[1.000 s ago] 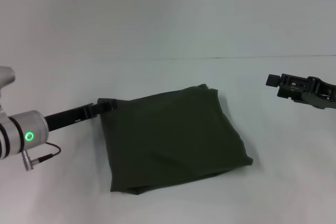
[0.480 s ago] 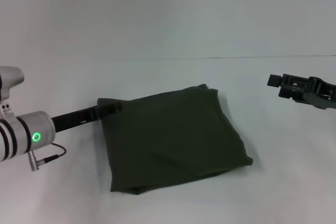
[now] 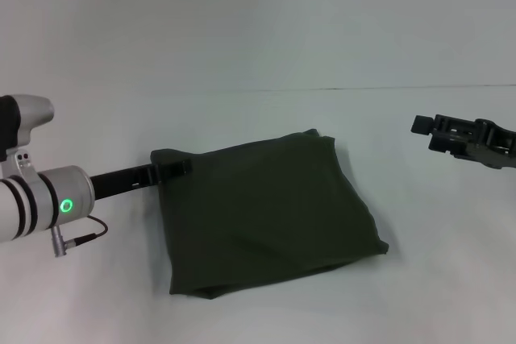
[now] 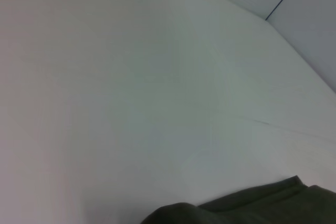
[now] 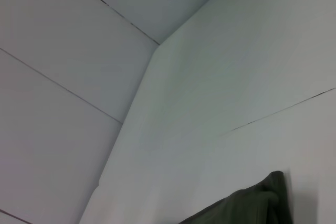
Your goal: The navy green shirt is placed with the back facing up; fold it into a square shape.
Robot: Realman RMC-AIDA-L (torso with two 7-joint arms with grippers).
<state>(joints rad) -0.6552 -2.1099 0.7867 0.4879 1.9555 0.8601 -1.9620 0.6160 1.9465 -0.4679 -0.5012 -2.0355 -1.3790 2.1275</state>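
Note:
The navy green shirt [image 3: 270, 211] lies folded into a rough square in the middle of the white table [image 3: 258, 114], plain side up. My left gripper [image 3: 179, 170] reaches in low from the left, and its tip rests over the shirt's far left corner. My right gripper [image 3: 421, 125] hangs above the table well to the right of the shirt and touches nothing. A strip of the shirt [image 4: 262, 205] shows in the left wrist view. A corner of the shirt [image 5: 247, 205] shows in the right wrist view.
Bare white tabletop surrounds the shirt on all sides. A pale wall [image 3: 258, 22] rises behind the table's far edge. The left arm's silver wrist with a green light [image 3: 66, 205] sits near the left edge.
The left arm has slid slightly to the right, carrying its tip further onto the shirt's far left corner. The shirt and the right arm have not moved.

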